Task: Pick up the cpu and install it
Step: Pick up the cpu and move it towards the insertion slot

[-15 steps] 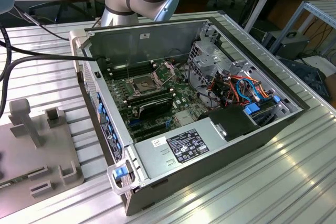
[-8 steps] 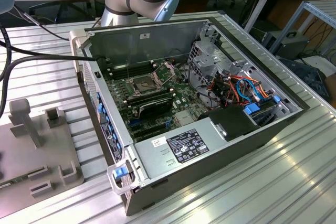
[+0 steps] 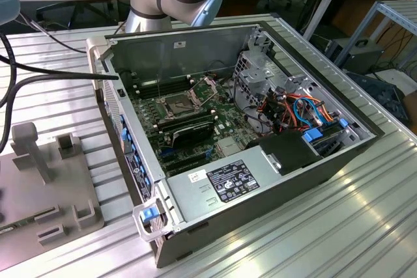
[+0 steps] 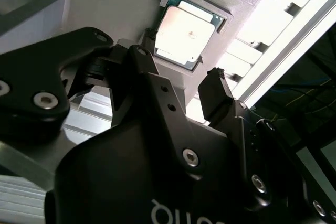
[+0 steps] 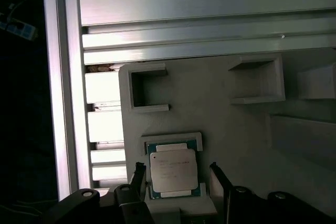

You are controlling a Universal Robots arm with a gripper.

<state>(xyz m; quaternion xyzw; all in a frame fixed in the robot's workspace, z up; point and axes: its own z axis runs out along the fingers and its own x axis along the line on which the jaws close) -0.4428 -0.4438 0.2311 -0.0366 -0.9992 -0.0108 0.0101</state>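
The cpu (image 5: 174, 170) is a small square chip with a pale metallic face. It lies flat in a shallow recess of a grey holder block (image 5: 236, 124). The second wrist view shows the cpu (image 4: 185, 32) brightly lit in the same recess. My gripper (image 5: 177, 176) is open, with one black fingertip (image 5: 139, 174) on each side of the chip, apart from its edges. In the exterior view the open computer case (image 3: 260, 180) sits mid-table with the dark motherboard socket (image 3: 176, 103) inside. The grey holder block (image 3: 45, 193) is at that view's left.
The table is ribbed aluminium (image 3: 339, 226). Inside the case are a power supply (image 3: 221, 183) and bundled coloured cables (image 3: 300, 112). Black cables (image 3: 39, 73) run across the exterior view's left. The holder has raised posts (image 3: 29, 144). Workbenches stand behind.
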